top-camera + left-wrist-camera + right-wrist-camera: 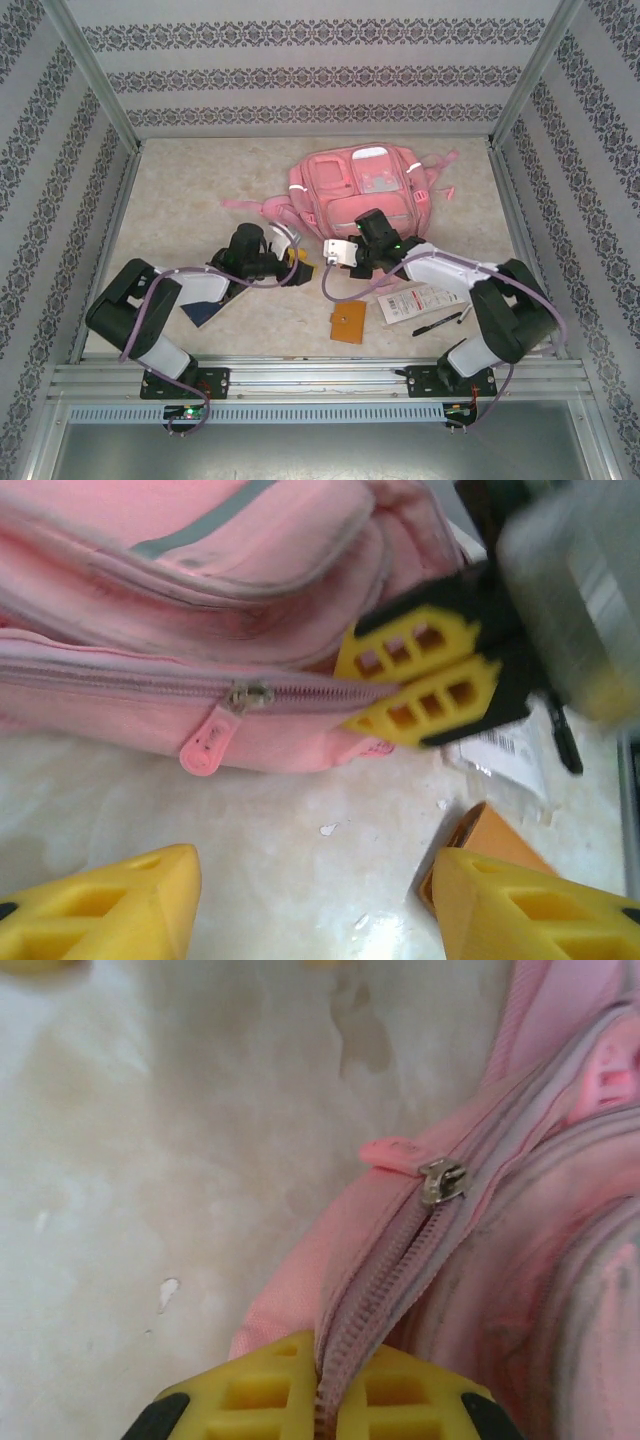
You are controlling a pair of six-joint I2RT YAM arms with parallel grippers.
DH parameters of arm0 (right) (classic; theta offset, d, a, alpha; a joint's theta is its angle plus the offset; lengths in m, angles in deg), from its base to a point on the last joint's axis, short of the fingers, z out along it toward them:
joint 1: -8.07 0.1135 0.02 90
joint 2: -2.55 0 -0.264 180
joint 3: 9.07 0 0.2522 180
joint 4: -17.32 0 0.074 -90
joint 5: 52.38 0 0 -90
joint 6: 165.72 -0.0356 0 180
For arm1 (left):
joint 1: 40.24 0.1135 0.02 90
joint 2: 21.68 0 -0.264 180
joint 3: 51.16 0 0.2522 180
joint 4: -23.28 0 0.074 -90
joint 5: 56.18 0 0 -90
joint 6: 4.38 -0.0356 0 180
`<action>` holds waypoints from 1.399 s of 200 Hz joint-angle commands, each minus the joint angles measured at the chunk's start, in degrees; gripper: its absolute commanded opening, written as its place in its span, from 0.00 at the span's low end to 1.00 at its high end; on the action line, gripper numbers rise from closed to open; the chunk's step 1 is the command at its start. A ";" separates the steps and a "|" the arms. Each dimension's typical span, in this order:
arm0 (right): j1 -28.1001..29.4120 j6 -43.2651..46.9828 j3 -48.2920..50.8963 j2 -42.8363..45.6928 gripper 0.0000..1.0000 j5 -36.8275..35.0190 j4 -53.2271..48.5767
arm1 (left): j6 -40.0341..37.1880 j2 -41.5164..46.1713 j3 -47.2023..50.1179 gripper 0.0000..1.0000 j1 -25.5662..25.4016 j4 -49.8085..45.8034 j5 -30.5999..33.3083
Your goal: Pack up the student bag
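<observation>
Under the left wrist camera, the left gripper (315, 900) stands open. Its two yellow fingers (110, 905) are well apart above the bare table (300, 830) and hold nothing. Ahead lies the student bag (150, 590), pink, with a pink zip pull (212, 742) hanging from a metal slider on its front zip. The right gripper (420, 680) is clamped on the same zip seam, further along towards the bag's corner. A white packet (505, 752) beyond it carries a barcode; the print beside it is too blurred to read. An orange wallet (490, 840) lies on the table just beside one yellow finger.

At the right wrist camera, the right gripper's jaws are shut on the bag's zip track. The teeth run up from between its pads to the slider (440, 1182), and the pink pull lies to the slider's left.

From the top external camera, the student bag (365, 190) lies flat at the middle rear of the table, pockets up, with both arms reaching to its near edge. The white packet shows red and dark print, too small to read. A black pen (437, 324) lies just beside it.
</observation>
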 commanded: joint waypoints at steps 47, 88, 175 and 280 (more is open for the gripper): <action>-1.16 8.78 -2.68 7.46 0.00 9.40 -5.08 | -1.24 -16.20 2.35 0.59 0.49 44.77 4.79; -1.01 9.84 -0.88 8.76 0.00 8.42 -4.93 | -3.57 -15.55 2.96 0.59 0.37 44.61 2.54; -0.57 9.04 -1.49 9.15 0.00 10.15 -5.16 | -14.93 -13.18 1.94 0.34 -4.32 33.08 7.99; 0.82 9.65 -0.83 9.02 0.00 9.80 -5.23 | -18.02 -13.14 -0.52 0.23 -7.76 29.35 11.27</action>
